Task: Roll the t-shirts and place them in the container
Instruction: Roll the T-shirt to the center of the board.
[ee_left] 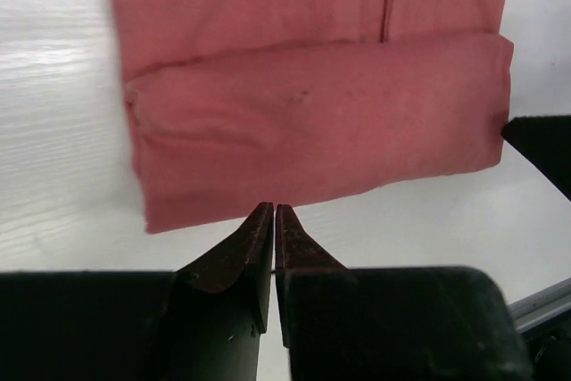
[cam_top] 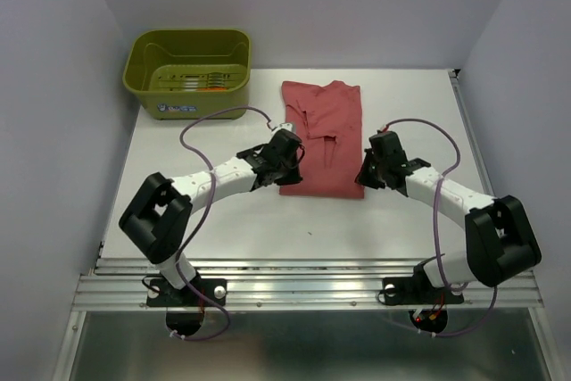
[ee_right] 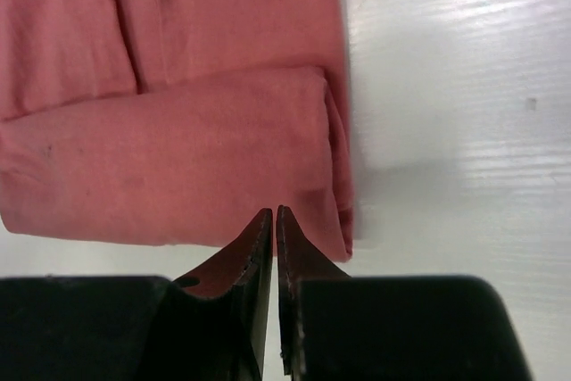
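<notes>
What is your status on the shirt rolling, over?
Left gripper, right gripper: nearly closed, empty, at roll's edge. Red t-shirt: near end partly rolled. Nothing in the way; green tub far back.

One dusty rose t-shirt (cam_top: 323,136) is counted on the one table (cam_top: 223,229). One olive-green tub (cam_top: 143,73) is counted, and inside it one slim orange-red streak (cam_top: 208,89) is made out, too small to be identified. Two arms are counted, one left arm (cam_top: 223,176) and one right arm (cam_top: 446,198), and each is fitted with one pair of jaws.

Matt cloth t-shirt (cam_top: 323,136), glossy plastic tub (cam_top: 227,100)
</notes>
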Robot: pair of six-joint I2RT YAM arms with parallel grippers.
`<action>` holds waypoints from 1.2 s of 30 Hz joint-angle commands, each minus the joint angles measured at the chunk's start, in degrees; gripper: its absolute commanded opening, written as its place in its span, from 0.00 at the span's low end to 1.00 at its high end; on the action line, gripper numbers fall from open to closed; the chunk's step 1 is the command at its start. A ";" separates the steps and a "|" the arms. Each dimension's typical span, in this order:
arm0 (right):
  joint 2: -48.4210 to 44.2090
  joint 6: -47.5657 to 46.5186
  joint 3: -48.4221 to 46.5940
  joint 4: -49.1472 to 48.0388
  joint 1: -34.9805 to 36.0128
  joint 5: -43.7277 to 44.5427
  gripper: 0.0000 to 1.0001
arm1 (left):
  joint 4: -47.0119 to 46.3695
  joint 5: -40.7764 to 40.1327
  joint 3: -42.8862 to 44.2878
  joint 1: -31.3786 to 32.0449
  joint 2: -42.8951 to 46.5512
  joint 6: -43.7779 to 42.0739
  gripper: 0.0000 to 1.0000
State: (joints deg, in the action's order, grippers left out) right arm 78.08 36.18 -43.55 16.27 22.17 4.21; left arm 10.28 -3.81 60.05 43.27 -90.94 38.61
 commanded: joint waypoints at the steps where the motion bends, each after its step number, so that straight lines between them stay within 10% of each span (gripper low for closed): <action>1: 4.08 -2.52 -5.22 -2.82 0.41 -3.77 0.10 | -4.91 3.36 6.11 2.79 -5.54 1.29 0.16; 19: 17.45 -3.84 -8.22 -2.65 1.73 8.27 0.10 | -5.36 1.62 7.10 1.56 -17.44 0.59 0.12; 36: 1.99 13.20 11.03 -5.46 18.42 4.67 0.07 | -3.96 1.35 6.57 -3.28 -16.64 -3.01 0.11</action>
State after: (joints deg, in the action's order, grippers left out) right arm 81.41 44.03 -35.18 4.56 36.71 8.43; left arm 4.10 0.03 67.09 40.64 -108.42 38.15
